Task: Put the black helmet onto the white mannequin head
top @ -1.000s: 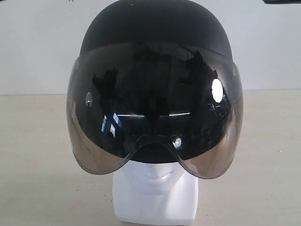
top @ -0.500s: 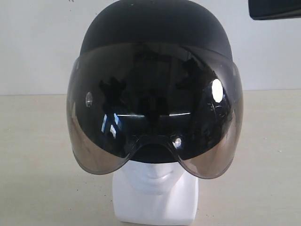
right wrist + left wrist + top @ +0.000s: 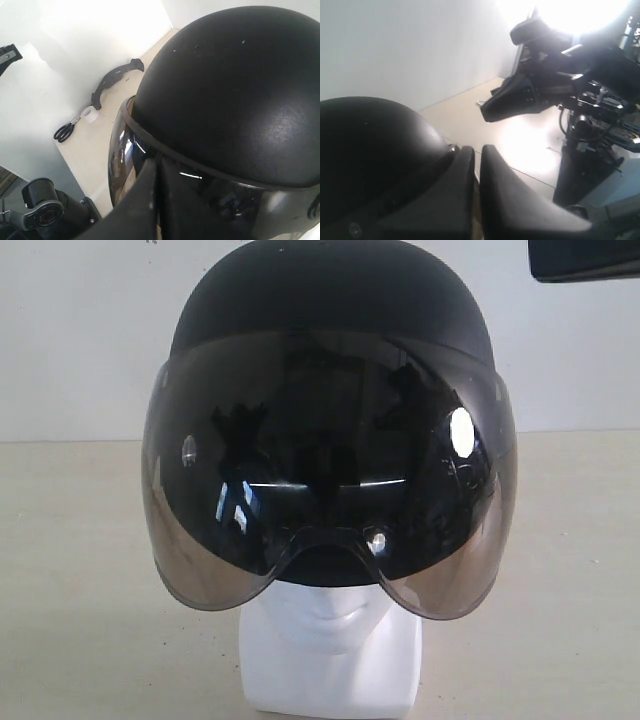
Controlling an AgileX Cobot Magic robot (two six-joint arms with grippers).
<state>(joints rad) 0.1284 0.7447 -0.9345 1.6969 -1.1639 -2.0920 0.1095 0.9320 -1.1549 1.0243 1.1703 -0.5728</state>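
Nearest the exterior camera: white mannequin head, only lips, chin and the neck block showing. Matte, upright on the surface. It looks light and unanchored, so I'd expect it to tip under a side push.

black helmet sits on it, square and level as far as I can tell. The visor hangs down past the nose. Task looks done or at final seating.

Handling, my read:
- Shell: rigid, matte, domed. No edge for pinching on the crown, so jaws would slide off.
- Visor: thin tinted plastic that flexes and scratches. Don't clamp or lean on it.
- Best hold: lower rim at the sides or rear, one finger inside against the padding and one outside. Lining isn't visible from here, so that's a guess.
- Moderate weight and top-heavy once on the head. Any correction should press straight down, not sideways.

left gripper: jaws together, nothing between them, just beside the shell. Touching or not, can't tell.
right gripper: jaws together, empty, hovering close to the visor's top edge.

Further back on the surface, well clear of the head: tape roll, scissors, a black bracket. Plain white wall behind.
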